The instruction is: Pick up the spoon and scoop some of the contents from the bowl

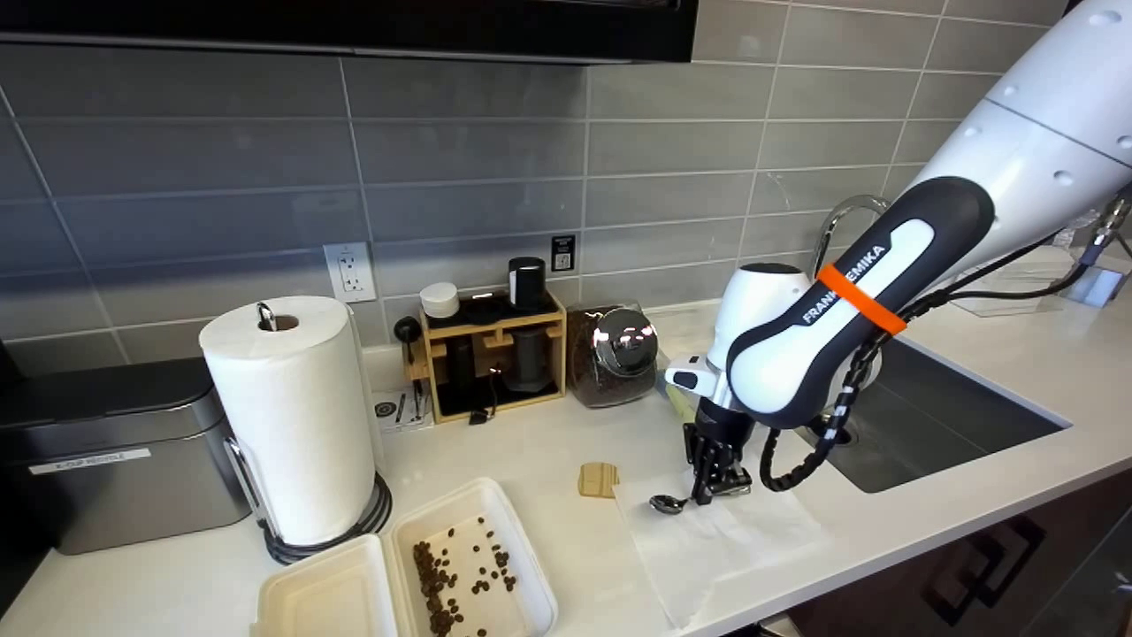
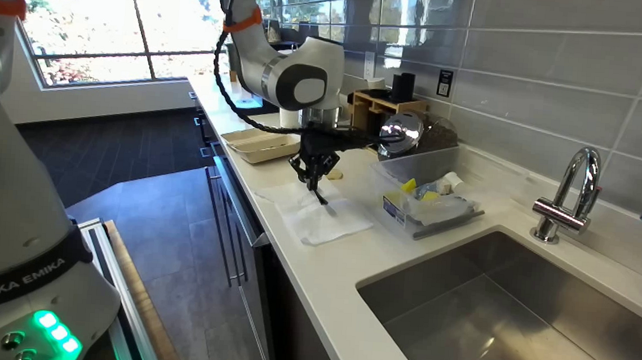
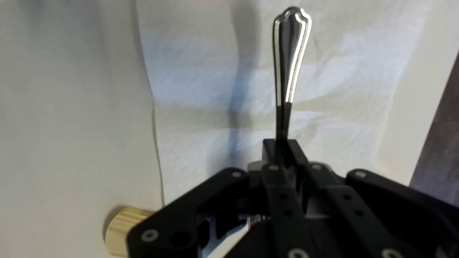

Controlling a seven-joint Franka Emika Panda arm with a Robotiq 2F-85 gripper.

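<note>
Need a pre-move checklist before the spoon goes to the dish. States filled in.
1. Gripper shut on spoon: ok, see wrist view.
2. Spoon off the paper: ok, likely; its shadow falls apart from it in the wrist view.
3. Dish open: ok, lid folded out beside it.
4. Beans present: ok, thickest along the lid side.
5. Spoon over dish: not ok, it is over the paper.
6. Clearance over the tan piece: cannot tell.

arm (image 1: 944, 217) reads "franka emika", bin (image 1: 159, 485) "k-cup recycle"

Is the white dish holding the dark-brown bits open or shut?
Open: beside the dish, its lid lies folded back, leaving the bits exposed.
</note>
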